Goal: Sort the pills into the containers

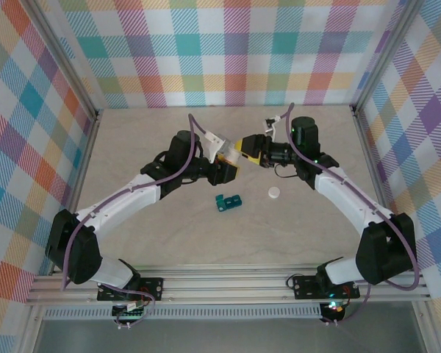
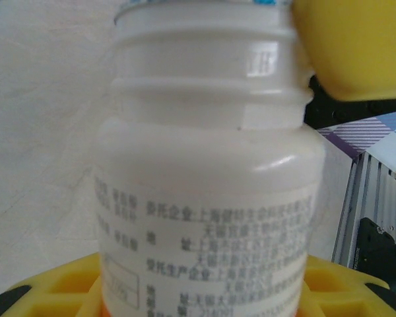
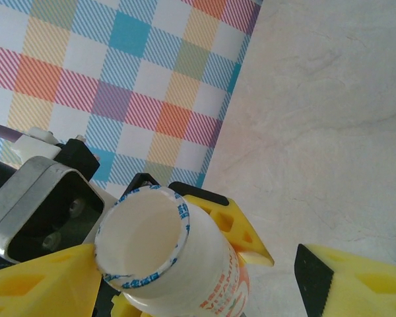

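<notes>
Left claw (image 1: 234,156) grips white bottle (image 2: 211,198), uncapped, over mid surface (image 1: 169,235). Right claw (image 1: 251,152) is spread wide at bottle mouth, one finger (image 3: 39,281) touching rim, the other apart. Teal containers (image 1: 227,201) lie near surface centre, white cap (image 1: 274,193) to their right, apart.
</notes>
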